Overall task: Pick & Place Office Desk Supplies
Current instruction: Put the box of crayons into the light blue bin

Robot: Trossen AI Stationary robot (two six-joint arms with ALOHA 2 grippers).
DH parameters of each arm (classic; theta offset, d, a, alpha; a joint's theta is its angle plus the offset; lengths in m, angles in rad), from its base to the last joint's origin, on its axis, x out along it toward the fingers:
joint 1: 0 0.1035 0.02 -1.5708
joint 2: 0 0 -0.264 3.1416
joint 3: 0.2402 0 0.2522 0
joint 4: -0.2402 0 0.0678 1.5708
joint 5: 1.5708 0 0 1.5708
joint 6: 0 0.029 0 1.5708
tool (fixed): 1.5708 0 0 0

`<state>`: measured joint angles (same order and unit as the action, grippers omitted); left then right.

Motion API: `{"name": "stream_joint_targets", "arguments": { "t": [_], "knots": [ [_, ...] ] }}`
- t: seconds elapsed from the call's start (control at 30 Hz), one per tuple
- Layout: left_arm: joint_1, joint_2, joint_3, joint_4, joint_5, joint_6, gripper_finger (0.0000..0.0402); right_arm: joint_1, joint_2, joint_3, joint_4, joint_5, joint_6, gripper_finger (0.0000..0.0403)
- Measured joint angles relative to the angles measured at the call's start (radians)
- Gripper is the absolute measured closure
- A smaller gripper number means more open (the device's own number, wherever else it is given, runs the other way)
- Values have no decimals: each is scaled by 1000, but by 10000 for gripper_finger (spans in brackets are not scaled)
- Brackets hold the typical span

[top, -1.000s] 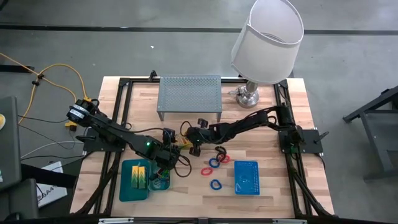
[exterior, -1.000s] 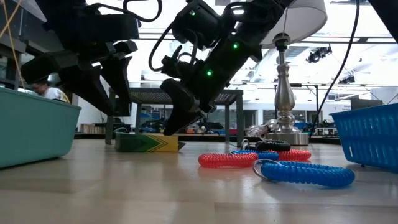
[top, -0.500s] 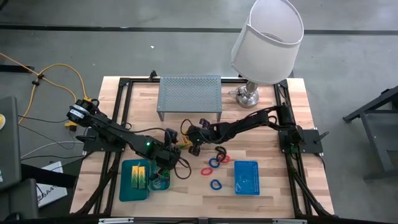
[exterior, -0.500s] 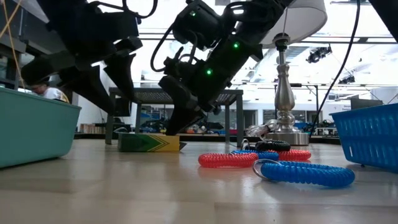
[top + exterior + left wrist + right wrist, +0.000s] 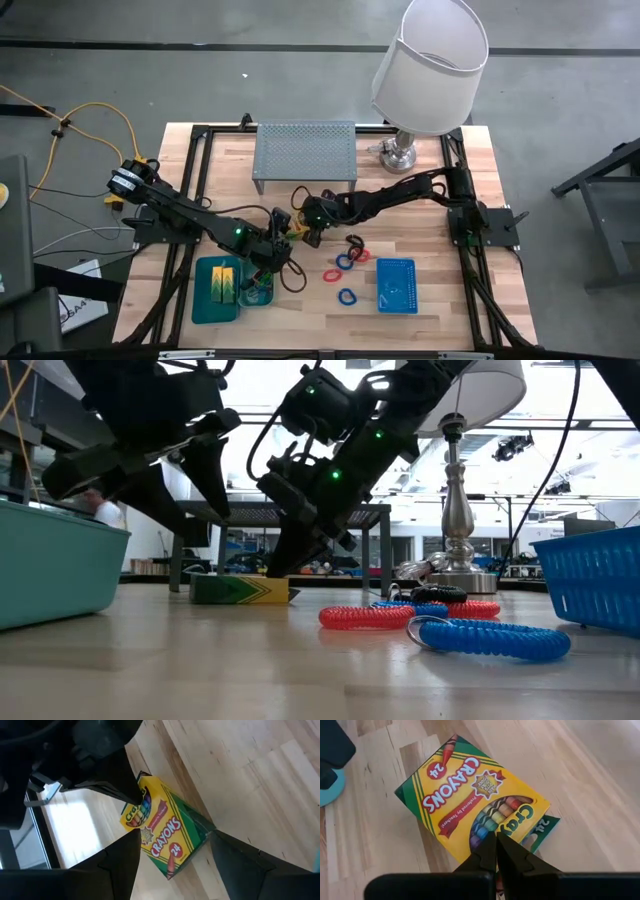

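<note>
Straddling the flat yellow-and-green cardboard crayon box (image 5: 167, 837), the left gripper (image 5: 172, 857) stands spread; the right gripper (image 5: 496, 849), pressed together, steadies its edge; centre before closing.

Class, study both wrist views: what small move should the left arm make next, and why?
Probably lower the open left end effector and close on the yellow-green cardboard crayon box, since its fingers already straddle the box while the shut right end effector steadies one end.

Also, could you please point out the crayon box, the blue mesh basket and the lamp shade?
crayon box (image 5: 470, 802): right wrist view, on its yellow front face.
blue mesh basket (image 5: 397, 286): high view, on its mesh floor.
lamp shade (image 5: 430, 65): high view, on its white side.
</note>
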<state>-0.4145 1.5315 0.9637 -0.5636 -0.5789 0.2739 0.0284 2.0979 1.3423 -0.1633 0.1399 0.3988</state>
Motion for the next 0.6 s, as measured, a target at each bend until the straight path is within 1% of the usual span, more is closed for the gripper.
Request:
{"name": "stream_joint_targets", "arguments": {
  "t": [0.2,0.4,0.6],
  "knots": [
    [9,-32,0,-23,11,47,172,1,0,-2,16,-9,19,401],
    [81,-78,-9,-74,115,54,188,2,1,-3,25,-12,27,401],
    [146,-83,-97,-53,198,143,202,2,2,-3,29,-13,70,401]
  ]
}}
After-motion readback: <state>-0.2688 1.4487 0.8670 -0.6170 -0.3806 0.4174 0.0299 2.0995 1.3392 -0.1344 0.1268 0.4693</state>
